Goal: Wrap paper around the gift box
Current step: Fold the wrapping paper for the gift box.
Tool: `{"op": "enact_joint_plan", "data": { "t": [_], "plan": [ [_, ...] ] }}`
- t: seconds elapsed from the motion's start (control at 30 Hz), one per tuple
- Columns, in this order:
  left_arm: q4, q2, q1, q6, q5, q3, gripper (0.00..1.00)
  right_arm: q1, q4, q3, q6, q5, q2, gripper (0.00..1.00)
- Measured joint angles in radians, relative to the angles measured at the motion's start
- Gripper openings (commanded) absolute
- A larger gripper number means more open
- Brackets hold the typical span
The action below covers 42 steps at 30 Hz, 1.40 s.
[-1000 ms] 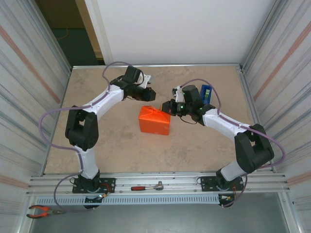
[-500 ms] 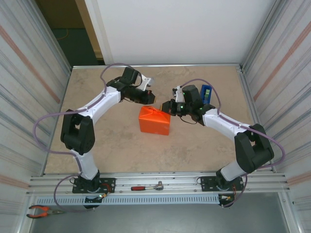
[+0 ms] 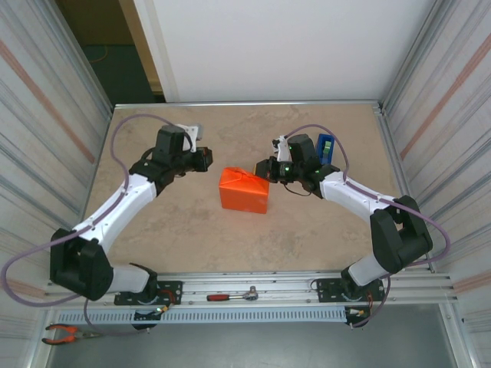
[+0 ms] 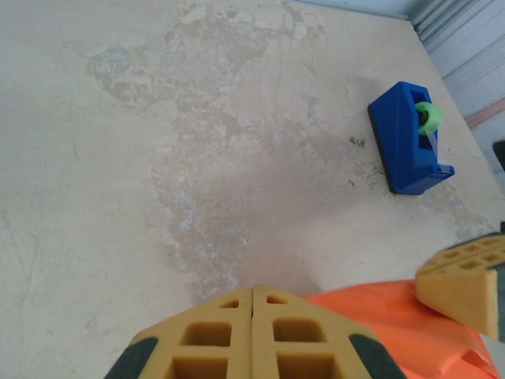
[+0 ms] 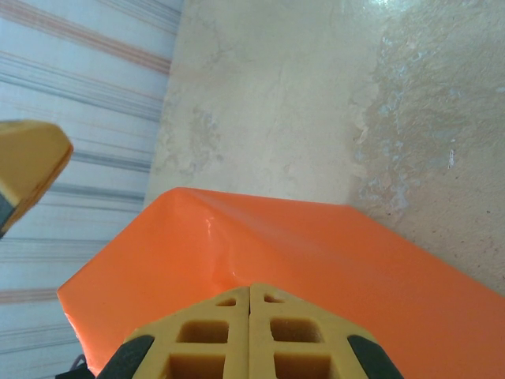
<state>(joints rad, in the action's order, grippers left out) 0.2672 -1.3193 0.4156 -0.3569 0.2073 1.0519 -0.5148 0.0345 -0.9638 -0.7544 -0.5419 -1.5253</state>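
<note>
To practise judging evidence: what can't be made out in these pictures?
- Box: top view, the paper covers it fully.
- Tape dispenser: top view, the right arm hides part of it.
- Paper's near side: right wrist view, the right hand and the bottom edge cut it off.
- Red-handled tool: top view, too small to name.

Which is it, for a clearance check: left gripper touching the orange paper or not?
Apart: the top view shows bare table between the left gripper and the paper.
</note>
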Motion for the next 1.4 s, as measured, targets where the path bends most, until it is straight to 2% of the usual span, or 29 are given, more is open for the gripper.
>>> {"op": "enact_joint_plan", "data": {
  "t": [0.17,0.53,1.03,1.27,1.4],
  "plan": [
    [-0.039,0.0,0.072,-0.034,-0.047,-0.059,0.0,0.0,0.004,0.0,0.0,0.0,-0.002,0.0],
    [-0.11,-0.108,0.171,-0.061,-0.121,-0.056,0.0,0.002,0.014,0.005,0.0,0.004,-0.003,0.0],
    [-0.143,-0.117,0.327,-0.06,-0.22,-0.056,0.0,0.004,0.018,0.006,0.0,0.003,-0.003,0.0],
    [-0.16,-0.065,0.324,-0.04,-0.212,-0.069,0.0,0.004,0.019,0.008,0.0,0.003,-0.003,0.0],
    [-0.161,-0.014,0.249,-0.034,-0.158,-0.026,0.0,0.004,0.019,0.008,0.0,0.003,-0.003,0.0]
  ]
}}
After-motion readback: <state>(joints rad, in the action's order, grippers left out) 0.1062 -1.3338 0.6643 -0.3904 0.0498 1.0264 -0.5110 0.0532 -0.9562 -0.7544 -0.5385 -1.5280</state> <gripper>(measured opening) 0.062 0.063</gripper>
